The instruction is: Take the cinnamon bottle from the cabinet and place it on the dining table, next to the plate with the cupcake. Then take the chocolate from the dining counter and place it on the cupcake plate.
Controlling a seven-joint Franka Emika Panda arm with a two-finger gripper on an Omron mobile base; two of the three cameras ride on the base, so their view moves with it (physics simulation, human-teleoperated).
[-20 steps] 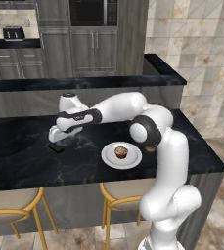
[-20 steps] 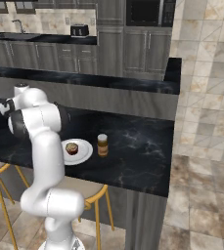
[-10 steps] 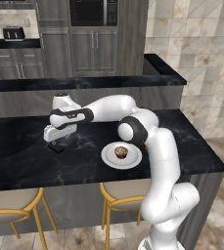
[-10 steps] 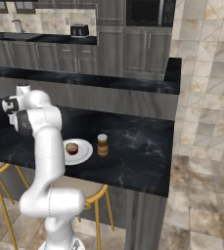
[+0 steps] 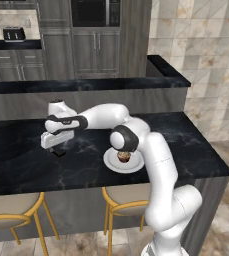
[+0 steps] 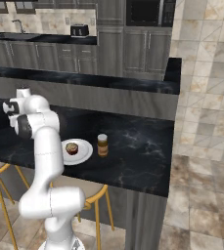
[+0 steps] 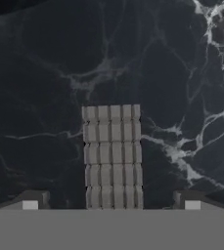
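My gripper (image 7: 111,200) hangs wide open straight over the chocolate (image 7: 112,155), holding nothing. In the hand view the bar lies flat on the black counter (image 7: 40,73), its long side running from 12 to 6 o'clock, and my two fingertips (image 7: 30,200) stand at 9 and 3 o'clock of its near end, apart from it on both sides. So the jaws already straddle the narrow width; that is the right way to take it.

To do this well, I judge I should come straight down without turning the wrist, keep the bar centred between the tips, and shut only once they are low beside its edges. The bar is thin, so I expect a grip begun too high to slip off its top.

In the left base view the chocolate (image 5: 59,152) sits just under my gripper (image 5: 57,146), with the plate (image 5: 115,164) and its cupcake (image 5: 124,156) at 3 o'clock of it, well apart. The counter between is bare, so I reckon a low lift and sideways carry has room, though my own elbow hangs over the plate. The cinnamon (image 6: 102,145) stands just beside the plate (image 6: 84,151) on its far side; I should not overshoot into it. The raised ledge (image 5: 86,86) lies behind, at 12 o'clock.
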